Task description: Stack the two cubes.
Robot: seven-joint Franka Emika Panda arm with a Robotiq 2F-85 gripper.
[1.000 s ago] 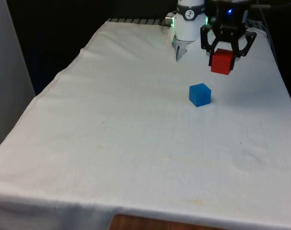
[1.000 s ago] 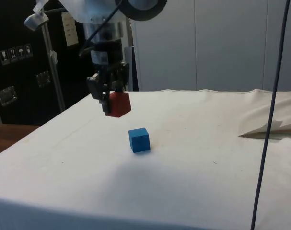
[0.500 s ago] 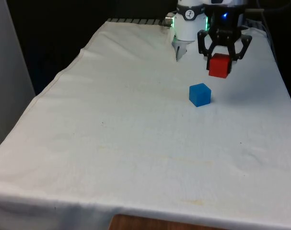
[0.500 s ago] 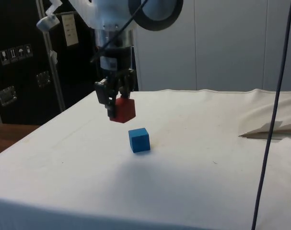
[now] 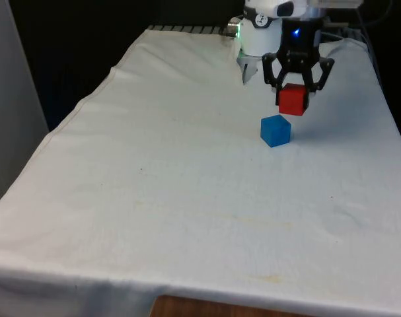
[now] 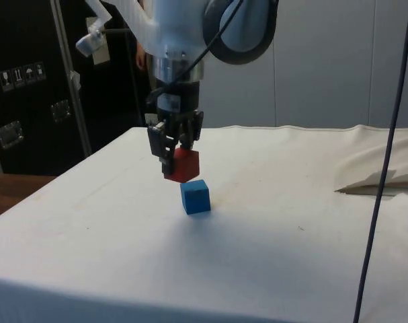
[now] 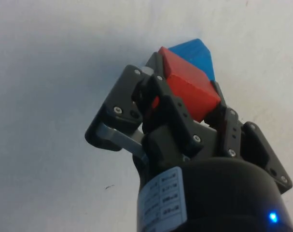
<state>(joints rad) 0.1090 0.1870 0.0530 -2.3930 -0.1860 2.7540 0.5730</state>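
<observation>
My black gripper (image 5: 294, 96) is shut on the red cube (image 5: 293, 100), holding it in the air. The blue cube (image 5: 275, 130) rests on the white cloth, a little farther from the camera and slightly to the front view's left of the red one. From the side, the red cube (image 6: 183, 165) hangs just above and slightly to the left of the blue cube (image 6: 195, 196), not touching it. In the wrist view the red cube (image 7: 188, 89) sits between the fingers (image 7: 132, 92) and covers most of the blue cube (image 7: 197, 54).
The white cloth (image 5: 187, 185) covers the whole table. A fold of cloth (image 6: 378, 176) rises at the side view's right, and a dark cable (image 6: 382, 161) hangs in front of it.
The gripper has carried the red cube down and towards the blue cube, from the front camera's side of it to just above its near edge. The blue cube has stayed put.
</observation>
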